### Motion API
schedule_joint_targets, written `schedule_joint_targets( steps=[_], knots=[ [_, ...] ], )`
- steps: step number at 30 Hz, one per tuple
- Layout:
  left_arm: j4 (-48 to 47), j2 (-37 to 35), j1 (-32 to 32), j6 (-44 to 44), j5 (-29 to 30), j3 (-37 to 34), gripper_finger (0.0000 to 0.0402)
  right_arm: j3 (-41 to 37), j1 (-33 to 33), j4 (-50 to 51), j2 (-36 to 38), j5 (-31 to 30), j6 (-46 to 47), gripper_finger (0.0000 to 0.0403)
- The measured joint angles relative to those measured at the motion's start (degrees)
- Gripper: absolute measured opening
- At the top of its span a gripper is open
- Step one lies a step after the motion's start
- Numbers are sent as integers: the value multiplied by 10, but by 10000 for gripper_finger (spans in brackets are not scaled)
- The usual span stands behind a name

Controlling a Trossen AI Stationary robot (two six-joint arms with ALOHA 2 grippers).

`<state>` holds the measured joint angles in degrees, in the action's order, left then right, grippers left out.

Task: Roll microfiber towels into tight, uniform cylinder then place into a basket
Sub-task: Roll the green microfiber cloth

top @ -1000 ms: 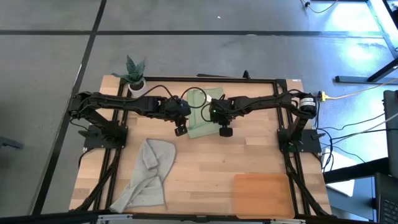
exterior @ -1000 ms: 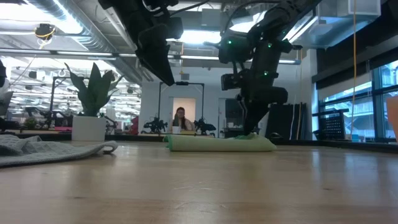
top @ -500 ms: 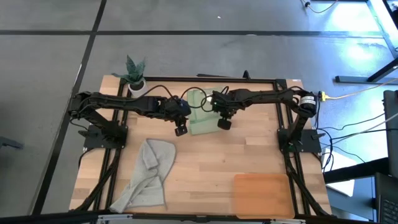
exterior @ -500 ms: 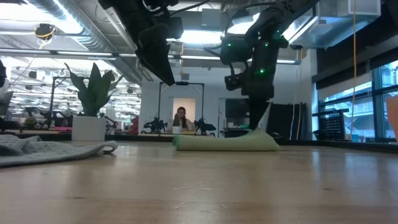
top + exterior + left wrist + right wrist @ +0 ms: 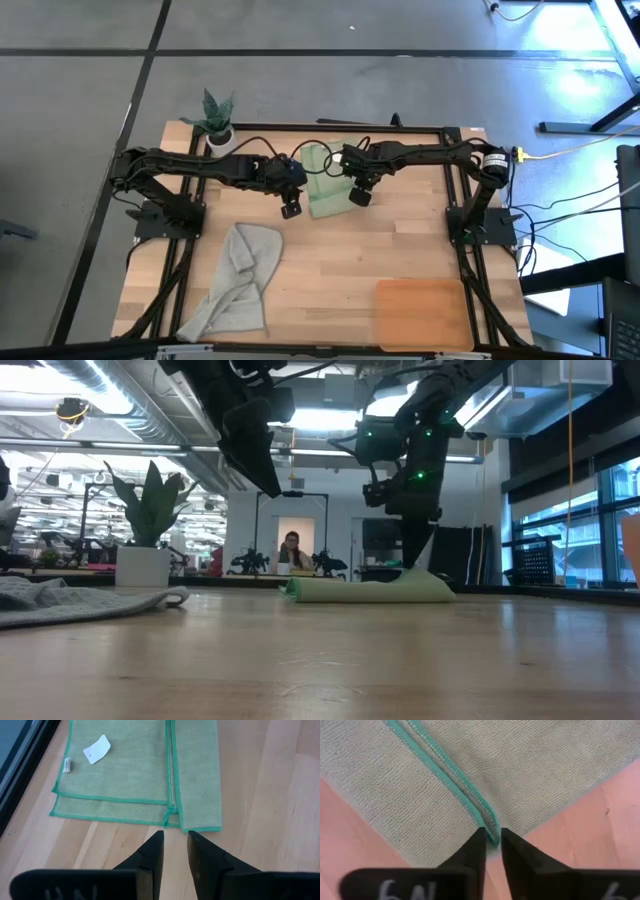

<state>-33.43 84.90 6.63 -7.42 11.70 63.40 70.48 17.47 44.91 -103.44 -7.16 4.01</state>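
The sage green towel (image 5: 322, 185) lies folded in layers at the far middle of the table, its white tag (image 5: 96, 749) facing up. My right gripper (image 5: 358, 197) stands over the towel's near right corner, opening at its teal hem. My left gripper (image 5: 291, 210) hovers above the bare wood just off the towel's near left edge (image 5: 125, 815), its fingers a little apart with nothing between them. The light grey towel (image 5: 235, 285) lies crumpled at the near left. The orange-brown basket (image 5: 420, 312) sits at the near right. My right gripper has the green towel's teal hem (image 5: 491, 834), at a corner where two hemmed edges meet, between its two fingertips. The fingers come from above, pointing steeply down. That bit rises in a small peak (image 5: 425, 575); the rest of the towel lies flat on the table.
A small white pot with a plant (image 5: 218, 135) stands at the far left corner. A black frame (image 5: 400, 127) runs along the table's edges. Bare wood lies between the green towel and the basket. A person shows far off in the room (image 5: 291, 550).
My right gripper has gone a little toward the far edge and up, rolling at the wrist, still on the green towel's hem. The towel's near right part has been drawn along with it and now peaks under the fingers; in the low view the towel has shifted right.
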Motion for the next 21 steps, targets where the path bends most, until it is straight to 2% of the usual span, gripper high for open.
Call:
schedule_joint_targets(
  steps=[9, 17, 19, 21],
  knots=[
    [0, 0, 0, 0, 0, 0, 76, 0, 1, 7, 1, -1, 3, 152],
    [0, 0, 0, 0, 0, 0, 76, 0, 7, 61, 36, 20, -8, 169],
    [0, 0, 0, 0, 0, 0, 76, 0, 7, 65, 50, 44, -29, 169],
    [0, 0, 0, 0, 0, 0, 76, 0, 2, 72, 64, 95, -67, 169]
  ],
)
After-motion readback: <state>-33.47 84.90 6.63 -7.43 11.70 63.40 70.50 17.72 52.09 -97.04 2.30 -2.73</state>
